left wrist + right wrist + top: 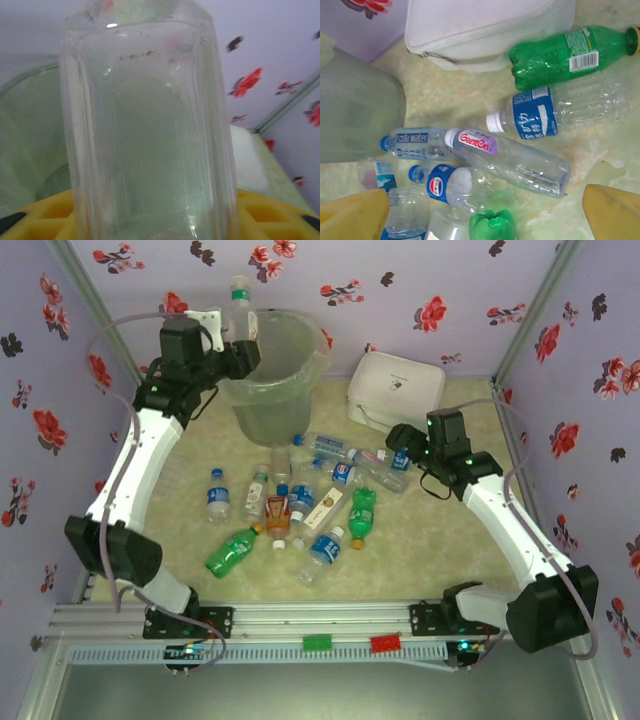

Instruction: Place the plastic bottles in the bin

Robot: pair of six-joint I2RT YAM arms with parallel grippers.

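Observation:
My left gripper (232,335) is shut on a clear plastic bottle (238,302), held upright just above the left rim of the bin (268,405). In the left wrist view that bottle (150,130) stands between my yellow fingers (50,220), with the bin's rim (25,100) behind it. Several other plastic bottles (300,505) lie in a pile on the table. My right gripper (400,455) hangs open over the pile's right end. Between its fingertips (350,215) lie a clear bottle with a purple label (510,160), a blue-labelled one (450,185) and a green bottle's base (492,225).
A white lidded box (396,388) sits right of the bin, close behind my right gripper. A clear bottle with a long white label (325,508) lies among the bottles. Flowered walls close in the back and both sides. In the right wrist view the bin's wall (355,115) is at left.

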